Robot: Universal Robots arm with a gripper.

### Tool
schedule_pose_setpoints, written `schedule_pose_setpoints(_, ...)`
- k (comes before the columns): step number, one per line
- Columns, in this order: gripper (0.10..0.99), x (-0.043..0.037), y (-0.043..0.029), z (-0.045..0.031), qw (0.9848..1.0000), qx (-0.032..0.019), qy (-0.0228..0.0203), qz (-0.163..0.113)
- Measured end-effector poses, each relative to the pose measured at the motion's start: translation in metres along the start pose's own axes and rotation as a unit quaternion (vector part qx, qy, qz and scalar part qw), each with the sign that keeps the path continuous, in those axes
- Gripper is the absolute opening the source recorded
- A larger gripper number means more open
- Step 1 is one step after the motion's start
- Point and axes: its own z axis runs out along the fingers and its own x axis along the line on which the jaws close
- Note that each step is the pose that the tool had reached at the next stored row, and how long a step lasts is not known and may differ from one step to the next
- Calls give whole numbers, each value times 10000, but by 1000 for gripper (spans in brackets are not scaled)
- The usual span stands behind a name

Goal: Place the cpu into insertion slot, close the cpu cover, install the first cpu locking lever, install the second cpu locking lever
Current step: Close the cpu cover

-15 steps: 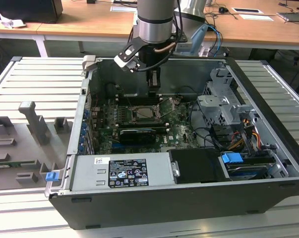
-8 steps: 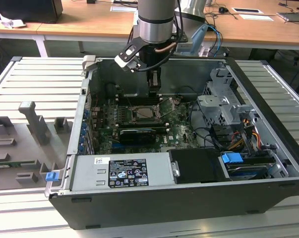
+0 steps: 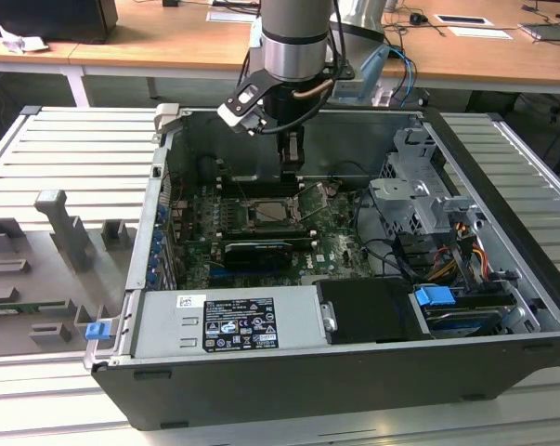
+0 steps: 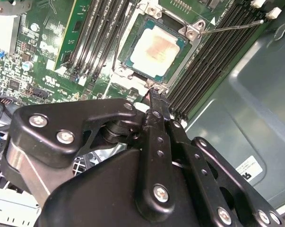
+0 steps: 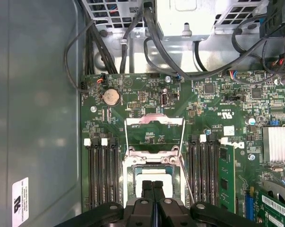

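Tool (image 4: pixel 155 94) hangs closed over one seated cpu (image 4: pixel 156 46).

In the first wrist view the fingers (image 5: pixel 147 194) hide the middle of the cpu (image 5: pixel 169 182), and the picture's edge cuts off the socket (image 5: pixel 129 179) beneath them.

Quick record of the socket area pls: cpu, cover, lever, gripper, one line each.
cpu: lies in the socket, metal top up
cover: open, swung back off the socket
lever: thin rod, swung out away from the socket
gripper: shut, nothing seen between the fingers, tips by the socket edge; contact unclear
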Motion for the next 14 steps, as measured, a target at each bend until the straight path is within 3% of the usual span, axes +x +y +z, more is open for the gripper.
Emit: schedule_pose_setpoints(14, 106, 3, 93, 5, 10000, 0, 0, 0)
